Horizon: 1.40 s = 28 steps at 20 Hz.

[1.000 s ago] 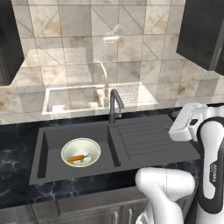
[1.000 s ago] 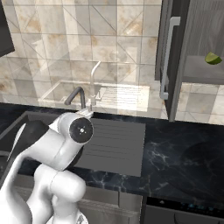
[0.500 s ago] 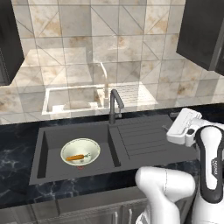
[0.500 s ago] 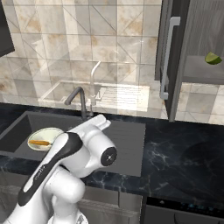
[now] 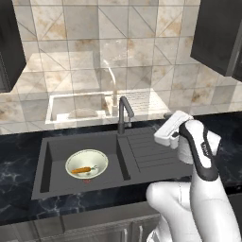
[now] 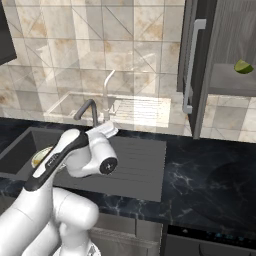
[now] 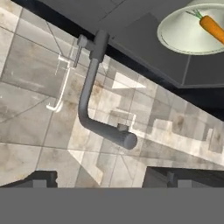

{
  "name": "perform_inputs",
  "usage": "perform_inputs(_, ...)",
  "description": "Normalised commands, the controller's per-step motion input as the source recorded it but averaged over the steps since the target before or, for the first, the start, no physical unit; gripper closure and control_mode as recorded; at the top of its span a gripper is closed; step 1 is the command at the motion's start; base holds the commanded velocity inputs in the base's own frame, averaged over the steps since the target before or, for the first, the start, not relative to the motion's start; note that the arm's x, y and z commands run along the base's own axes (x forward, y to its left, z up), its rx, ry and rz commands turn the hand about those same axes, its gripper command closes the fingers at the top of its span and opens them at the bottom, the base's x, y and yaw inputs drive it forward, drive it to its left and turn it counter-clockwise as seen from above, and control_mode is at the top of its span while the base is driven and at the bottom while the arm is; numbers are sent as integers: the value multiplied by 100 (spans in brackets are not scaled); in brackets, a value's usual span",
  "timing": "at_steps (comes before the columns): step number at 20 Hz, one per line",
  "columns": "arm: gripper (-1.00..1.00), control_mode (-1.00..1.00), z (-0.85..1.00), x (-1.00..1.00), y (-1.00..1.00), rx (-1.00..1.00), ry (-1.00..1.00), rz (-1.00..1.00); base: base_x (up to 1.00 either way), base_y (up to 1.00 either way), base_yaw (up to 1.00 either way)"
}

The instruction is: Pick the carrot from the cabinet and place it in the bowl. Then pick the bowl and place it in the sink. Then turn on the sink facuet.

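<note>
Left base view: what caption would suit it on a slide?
Carrot in the bowl, bowl in the sink, open gripper beside the faucet.

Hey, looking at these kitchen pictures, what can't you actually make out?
- Round cream-white bowl in the right base view: mostly hidden behind the white arm.
- Small orange carrot in the hand view: cut off by the right edge.
- Dark grey rectangular sink in the right base view: cut by the left edge.

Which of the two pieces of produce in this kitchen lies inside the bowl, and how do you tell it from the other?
The carrot: slim, orange and tapered, it lies in the bowl inside the sink. The rounded green fruit sits on the cabinet shelf instead.
</note>
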Motion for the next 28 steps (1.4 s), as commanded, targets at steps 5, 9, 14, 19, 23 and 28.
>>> perform_inputs(5,-100,-100,-22,53,0,0,0,0,0,0,0)
perform_inputs(9,-100,-100,-39,54,0,0,0,0,0,0,0)
perform_inputs(14,-100,-100,-30,67,0,0,0,0,0,0,0)
perform_inputs(19,-100,-100,-18,55,-2,1,0,0,0,0,0)
perform_inputs(23,-100,-100,-30,33,0,0,0,0,0,0,0)
perform_inputs(28,-100,-100,-27,27,-2,1,0,0,0,0,0)
